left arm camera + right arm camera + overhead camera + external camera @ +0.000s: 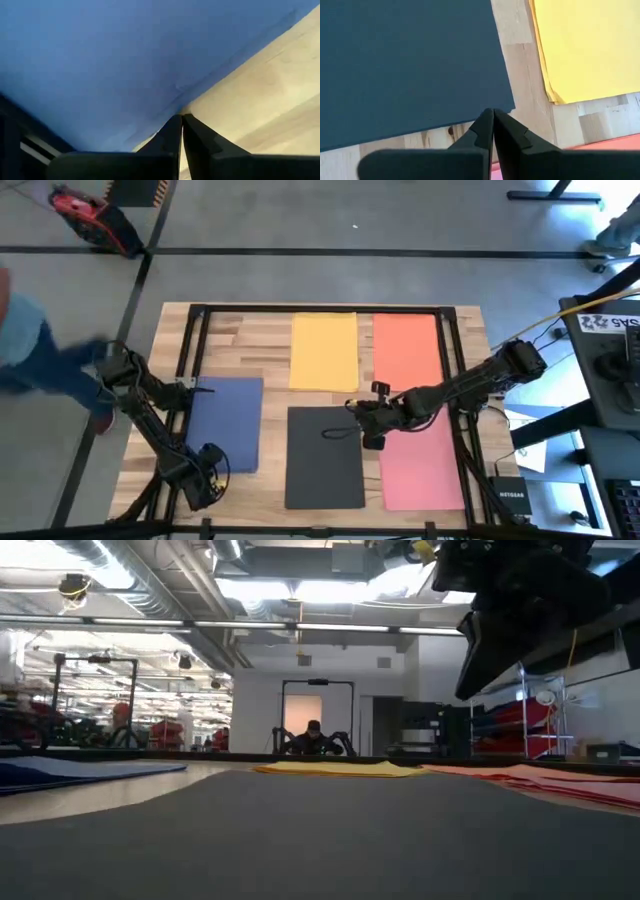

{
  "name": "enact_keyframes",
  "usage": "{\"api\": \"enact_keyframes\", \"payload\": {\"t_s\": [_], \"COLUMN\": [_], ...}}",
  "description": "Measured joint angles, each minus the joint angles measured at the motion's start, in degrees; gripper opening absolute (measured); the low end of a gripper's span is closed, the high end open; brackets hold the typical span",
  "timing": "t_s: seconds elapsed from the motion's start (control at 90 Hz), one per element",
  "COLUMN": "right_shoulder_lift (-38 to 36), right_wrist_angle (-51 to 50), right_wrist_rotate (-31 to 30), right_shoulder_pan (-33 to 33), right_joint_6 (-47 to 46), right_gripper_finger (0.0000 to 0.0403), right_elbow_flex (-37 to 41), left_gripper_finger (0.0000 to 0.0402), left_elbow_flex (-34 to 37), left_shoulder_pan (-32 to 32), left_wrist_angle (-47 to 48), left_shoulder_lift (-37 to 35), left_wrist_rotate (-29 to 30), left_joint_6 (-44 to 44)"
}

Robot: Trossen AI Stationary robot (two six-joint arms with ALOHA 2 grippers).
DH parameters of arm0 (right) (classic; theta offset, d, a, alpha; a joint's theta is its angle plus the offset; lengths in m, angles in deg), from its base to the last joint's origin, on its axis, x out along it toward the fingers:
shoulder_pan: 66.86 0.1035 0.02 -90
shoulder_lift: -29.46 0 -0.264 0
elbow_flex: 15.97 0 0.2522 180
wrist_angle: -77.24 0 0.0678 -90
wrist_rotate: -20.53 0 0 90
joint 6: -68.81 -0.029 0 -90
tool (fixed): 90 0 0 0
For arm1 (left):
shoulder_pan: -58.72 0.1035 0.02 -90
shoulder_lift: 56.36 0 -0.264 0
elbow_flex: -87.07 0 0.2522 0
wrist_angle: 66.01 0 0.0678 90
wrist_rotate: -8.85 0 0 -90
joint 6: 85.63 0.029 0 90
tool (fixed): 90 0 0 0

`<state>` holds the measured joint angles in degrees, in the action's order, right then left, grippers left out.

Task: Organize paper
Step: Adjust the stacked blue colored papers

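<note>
Five sheets of paper lie flat on the wooden table: blue (228, 420) at the left, yellow (323, 351) and orange (406, 352) at the far side, dark grey-black (325, 460) near the middle, pink (422, 465) at the near right. My left gripper (181, 119) is shut, its tips at the blue sheet's (100, 65) edge close to the table's near side. My right gripper (493, 113) is shut and hangs above the dark sheet's (405, 65) far right corner. The low view shows the right gripper (520, 630) well clear of the tabletop. My left gripper's shut fingertips come down slanting at the blue sheet's edge (172, 107), where a small wrinkle (180, 89) shows in the paper. I cannot tell whether they touch or pinch the sheet. The sheet lies flat on the table.
Black frame rails (192, 350) run along the table's left, far and right sides. A person (35, 350) stands off the table's left edge. A small black box (510, 498) and cables sit at the near right. Bare wood (250, 340) shows between the sheets.
</note>
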<state>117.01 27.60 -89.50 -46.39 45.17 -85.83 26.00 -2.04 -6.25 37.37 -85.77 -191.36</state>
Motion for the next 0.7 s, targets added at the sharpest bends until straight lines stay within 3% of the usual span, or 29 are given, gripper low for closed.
{"api": "enact_keyframes", "payload": {"t_s": [0.522, 0.7], "right_shoulder_lift": [0.0, 0.0], "right_wrist_angle": [0.0, 0.0], "right_wrist_rotate": [-0.6, -0.6], "right_shoulder_pan": [0.0, 0.0], "right_joint_6": [0.0, 0.0], "right_gripper_finger": [0.0000, 0.0000], "right_elbow_flex": [0.0, 0.0], "left_gripper_finger": [0.0000, 0.0000], "left_elbow_flex": [0.4, 0.3], "left_shoulder_pan": [3.1, 3.2], "left_wrist_angle": [0.8, -3.8], "left_shoulder_lift": [-3.1, -6.5], "left_wrist_rotate": [6.4, 9.3], "left_joint_6": [0.6, 1.9]}}
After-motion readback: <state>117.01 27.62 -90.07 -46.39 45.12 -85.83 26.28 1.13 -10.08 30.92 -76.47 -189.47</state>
